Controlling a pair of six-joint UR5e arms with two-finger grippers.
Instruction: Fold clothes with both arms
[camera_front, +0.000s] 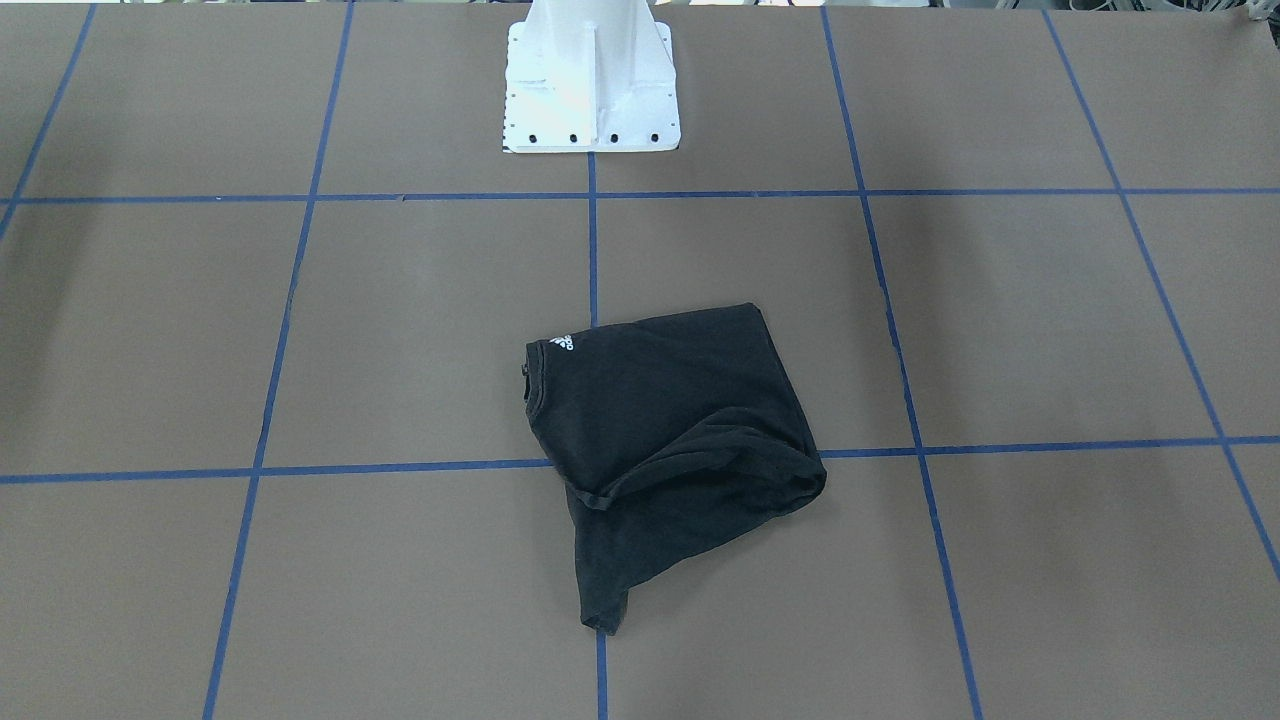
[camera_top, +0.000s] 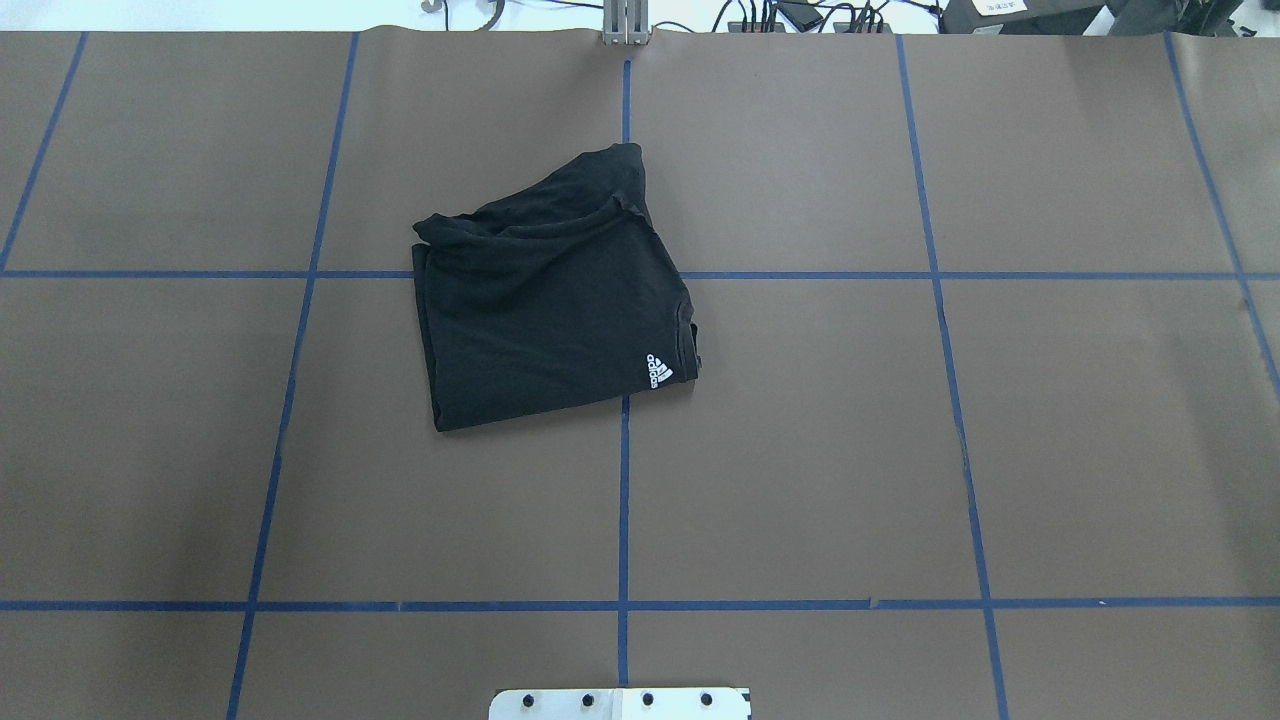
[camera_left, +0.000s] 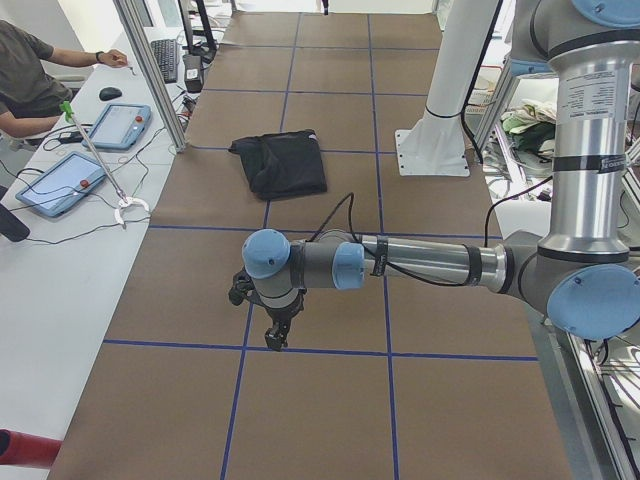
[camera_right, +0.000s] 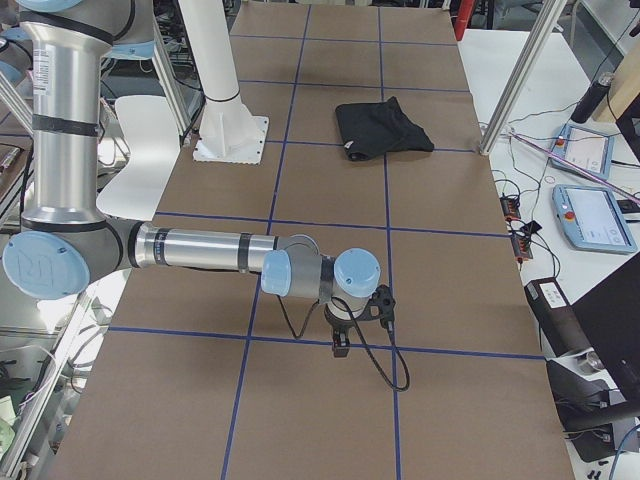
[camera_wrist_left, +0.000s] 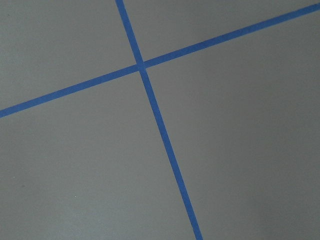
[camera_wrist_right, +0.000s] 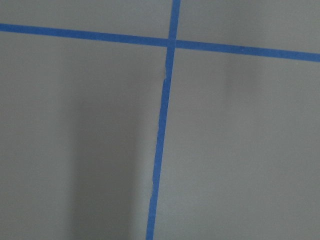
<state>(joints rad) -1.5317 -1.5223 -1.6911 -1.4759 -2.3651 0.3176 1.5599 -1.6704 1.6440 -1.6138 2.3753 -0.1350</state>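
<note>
The black T-shirt lies folded into a rough rectangle near the table's middle, with a sleeve sticking out on the operators' side. Its small white logo shows by the collar; the block graphic is hidden. It also shows in the overhead view and both side views. My left gripper hangs low over the mat, far from the shirt, toward the table's left end. My right gripper does the same toward the right end. Both are open. Both wrist views show only mat and blue tape.
The white pedestal base stands at the robot's side of the table. Blue tape lines grid the brown mat. An operator sits at a side desk with tablets.
</note>
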